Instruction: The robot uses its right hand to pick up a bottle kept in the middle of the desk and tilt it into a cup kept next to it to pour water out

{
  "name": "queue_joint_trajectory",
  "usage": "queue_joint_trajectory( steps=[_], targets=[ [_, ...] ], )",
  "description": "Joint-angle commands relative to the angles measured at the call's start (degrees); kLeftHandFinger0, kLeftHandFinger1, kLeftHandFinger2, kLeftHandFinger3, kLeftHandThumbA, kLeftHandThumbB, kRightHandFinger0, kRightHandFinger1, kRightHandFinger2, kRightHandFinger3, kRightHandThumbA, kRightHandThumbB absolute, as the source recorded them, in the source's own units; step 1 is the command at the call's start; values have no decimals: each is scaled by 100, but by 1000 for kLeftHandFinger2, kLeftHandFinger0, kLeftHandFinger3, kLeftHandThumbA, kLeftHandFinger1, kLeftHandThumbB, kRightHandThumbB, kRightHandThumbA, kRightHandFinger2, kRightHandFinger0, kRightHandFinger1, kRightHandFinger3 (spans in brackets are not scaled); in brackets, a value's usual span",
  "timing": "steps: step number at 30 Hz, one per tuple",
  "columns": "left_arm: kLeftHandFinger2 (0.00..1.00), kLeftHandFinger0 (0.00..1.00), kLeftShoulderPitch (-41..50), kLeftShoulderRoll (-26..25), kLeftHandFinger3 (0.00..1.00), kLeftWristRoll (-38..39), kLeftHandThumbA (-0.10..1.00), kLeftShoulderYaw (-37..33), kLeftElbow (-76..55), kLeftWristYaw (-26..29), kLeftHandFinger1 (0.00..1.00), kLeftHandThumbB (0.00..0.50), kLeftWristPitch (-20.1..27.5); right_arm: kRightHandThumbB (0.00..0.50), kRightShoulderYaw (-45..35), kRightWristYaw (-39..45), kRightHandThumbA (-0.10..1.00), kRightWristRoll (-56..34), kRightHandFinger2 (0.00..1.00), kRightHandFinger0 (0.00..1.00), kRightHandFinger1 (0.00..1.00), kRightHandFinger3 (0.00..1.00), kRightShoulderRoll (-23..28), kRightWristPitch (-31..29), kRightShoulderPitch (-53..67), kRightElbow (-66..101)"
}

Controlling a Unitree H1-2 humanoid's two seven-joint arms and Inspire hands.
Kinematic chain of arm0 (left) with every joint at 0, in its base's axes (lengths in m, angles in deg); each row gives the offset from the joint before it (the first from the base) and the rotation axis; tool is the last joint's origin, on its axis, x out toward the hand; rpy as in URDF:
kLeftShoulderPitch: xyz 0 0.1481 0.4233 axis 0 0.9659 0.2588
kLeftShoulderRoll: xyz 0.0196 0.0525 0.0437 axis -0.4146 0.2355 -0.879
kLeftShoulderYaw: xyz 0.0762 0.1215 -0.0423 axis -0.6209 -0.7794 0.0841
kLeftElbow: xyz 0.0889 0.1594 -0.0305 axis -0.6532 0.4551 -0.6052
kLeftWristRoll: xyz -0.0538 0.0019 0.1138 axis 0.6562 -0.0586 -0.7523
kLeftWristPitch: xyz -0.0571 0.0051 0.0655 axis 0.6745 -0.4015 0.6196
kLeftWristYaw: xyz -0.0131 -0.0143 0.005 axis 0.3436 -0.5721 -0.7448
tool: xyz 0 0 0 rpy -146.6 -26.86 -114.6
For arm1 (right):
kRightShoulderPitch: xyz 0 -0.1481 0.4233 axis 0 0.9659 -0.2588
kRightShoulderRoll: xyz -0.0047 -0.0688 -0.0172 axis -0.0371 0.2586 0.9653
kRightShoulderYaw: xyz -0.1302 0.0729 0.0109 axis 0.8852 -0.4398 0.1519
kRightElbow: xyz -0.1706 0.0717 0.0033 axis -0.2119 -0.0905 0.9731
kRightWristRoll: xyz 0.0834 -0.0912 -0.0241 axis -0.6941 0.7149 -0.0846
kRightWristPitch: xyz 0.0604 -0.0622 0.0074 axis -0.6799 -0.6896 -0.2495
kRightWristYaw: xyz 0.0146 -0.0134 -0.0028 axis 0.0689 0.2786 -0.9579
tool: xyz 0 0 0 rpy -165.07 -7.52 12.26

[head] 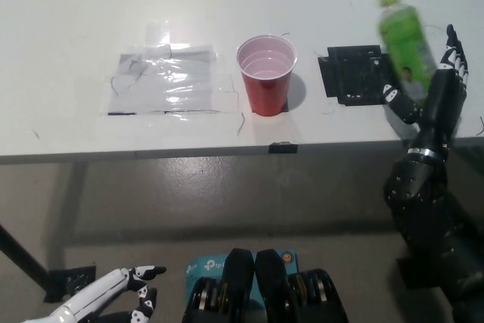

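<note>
Green bottle [406, 41]: by open black right hand [437, 88], leaning toward red cup [266, 75]. Cup: well to hand's left, upright on desk [76, 35]. White left hand [113, 296]: idle, low, fingers apart.

"tp-link" on blue box [206, 268]
</note>
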Motion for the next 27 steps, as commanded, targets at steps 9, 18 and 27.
queue_joint_trajectory(
  steps=[9,18,27],
  targets=[
    [1000,1000,105,-102,1000,-9,1000,150,-147,84,1000,386,-30,500,-14,686,999,624,1000,1000,1000,1000,95,997,1103,2451],
    [1000,1000,78,-114,1000,-48,1000,147,-122,80,1000,384,-4,500,-30,1616,980,575,1000,1000,1000,1000,268,1089,2237,4666],
    [1000,1000,24,-91,1000,6,1000,152,-113,55,1000,395,-34,395,650,3407,849,162,1000,1000,1000,1000,979,1056,3477,6526]
  ],
)
